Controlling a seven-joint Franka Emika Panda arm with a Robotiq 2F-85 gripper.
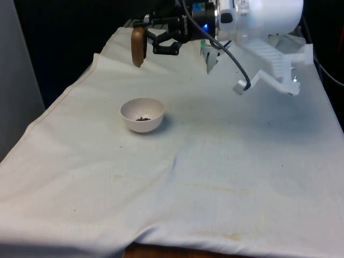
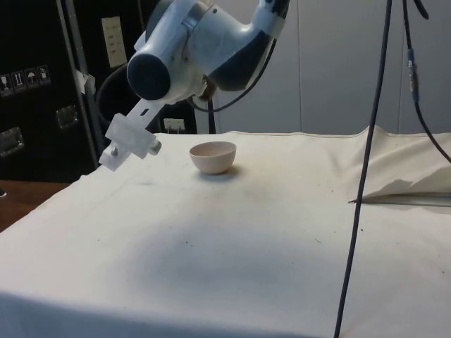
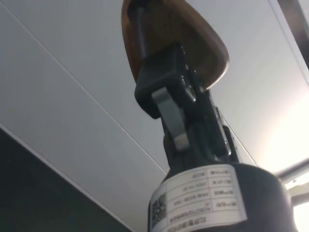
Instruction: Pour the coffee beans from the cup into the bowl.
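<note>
A brown cup (image 1: 138, 45) hangs tipped on its side in the air, above and a little behind the white bowl (image 1: 142, 114). My gripper (image 1: 149, 36) is shut on the cup's wall and points towards the front view's left. In the wrist view the cup (image 3: 193, 38) sits clamped between the black fingers (image 3: 166, 94), seen against a pale ceiling. A few dark coffee beans (image 1: 142, 119) lie at the bottom of the bowl. The side view has the bowl (image 2: 213, 156) standing on the cloth beyond the arm; its inside is hidden there.
The white cloth (image 1: 215, 177) covers the table, with a raised fold (image 2: 416, 179) at the side view's right. A black cable (image 2: 363, 183) hangs down in front of the side camera. The arm's white body (image 1: 269, 32) hovers over the far end.
</note>
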